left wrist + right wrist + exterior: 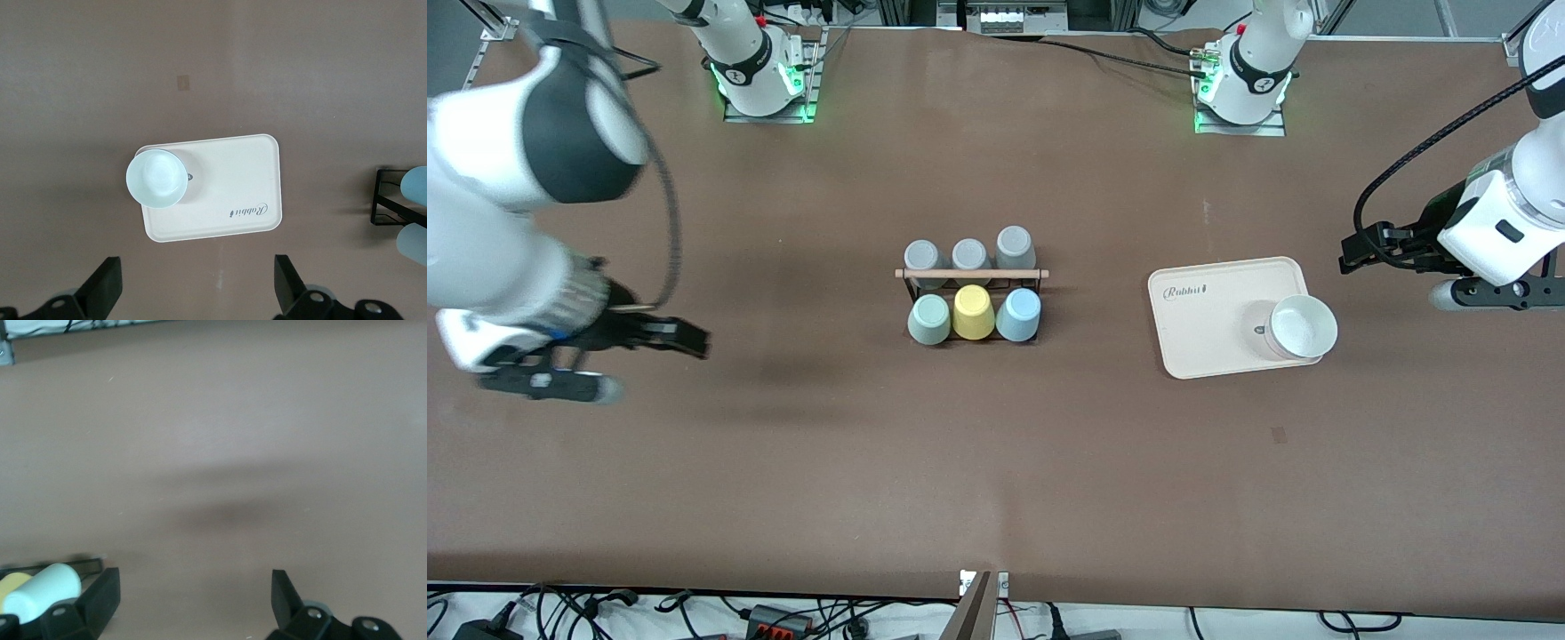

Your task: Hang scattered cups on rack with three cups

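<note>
The black wire rack (971,274) with its wooden rod stands mid-table. On its nearer row sit a sage green cup (930,319), a yellow cup (973,312) and a light blue cup (1019,315). Three grey cups (969,255) fill the farther row. My right gripper (689,340) hangs open and empty over bare table toward the right arm's end; its wrist view shows the green cup (43,590) at the edge. My left gripper (1356,251) is open and empty beside the tray; the blue cup (417,187) shows in its wrist view.
A cream rectangular tray (1209,307) lies toward the left arm's end of the table, with a white bowl (1303,325) on the tray's corner. The left wrist view looks down on that tray (233,193) and bowl (157,177).
</note>
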{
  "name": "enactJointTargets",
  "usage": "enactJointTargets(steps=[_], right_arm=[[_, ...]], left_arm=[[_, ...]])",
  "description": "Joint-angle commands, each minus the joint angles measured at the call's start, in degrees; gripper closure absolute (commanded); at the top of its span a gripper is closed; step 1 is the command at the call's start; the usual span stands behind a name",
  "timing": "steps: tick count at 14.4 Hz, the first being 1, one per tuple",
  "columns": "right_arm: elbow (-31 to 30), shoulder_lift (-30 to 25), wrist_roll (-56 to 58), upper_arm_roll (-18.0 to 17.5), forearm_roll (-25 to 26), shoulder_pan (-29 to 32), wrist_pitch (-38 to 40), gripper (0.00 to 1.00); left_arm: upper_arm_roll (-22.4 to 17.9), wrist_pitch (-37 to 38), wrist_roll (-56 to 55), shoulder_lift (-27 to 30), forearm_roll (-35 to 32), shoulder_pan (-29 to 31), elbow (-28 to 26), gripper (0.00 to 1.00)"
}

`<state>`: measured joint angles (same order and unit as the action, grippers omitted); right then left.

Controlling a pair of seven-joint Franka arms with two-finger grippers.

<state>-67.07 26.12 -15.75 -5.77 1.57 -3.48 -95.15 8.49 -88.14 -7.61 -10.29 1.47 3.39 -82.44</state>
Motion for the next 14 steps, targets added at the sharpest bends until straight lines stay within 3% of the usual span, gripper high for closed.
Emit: enactJointTargets(steps=[1, 6, 9, 14], right_arm=[[-2.6, -4.3, 9.4, 0.2, -0.3, 4.4, 0.4, 0.0], [-4.5, -8.2, 19.2, 6.9, -1.0, 4.6, 0.9, 0.0], [-5.8, -10.7, 19.4, 7.3, -0.8, 4.7, 5.1, 0.0], [-28.7, -24.2, 19.2, 7.3, -0.8, 4.6, -6.8, 0.0]], left_arm=[[0.2, 0.0, 1.1, 1.2, 0.1, 0.4, -1.1, 0.0], [0.2, 0.0, 1.1, 1.2, 0.1, 0.4, -1.1, 0.0], [0.2, 0.0, 1.1, 1.2, 0.1, 0.4, -1.1, 0.0], [0.2, 0.1, 1.1, 1.3, 0.1, 0.3, -1.1, 0.0]])
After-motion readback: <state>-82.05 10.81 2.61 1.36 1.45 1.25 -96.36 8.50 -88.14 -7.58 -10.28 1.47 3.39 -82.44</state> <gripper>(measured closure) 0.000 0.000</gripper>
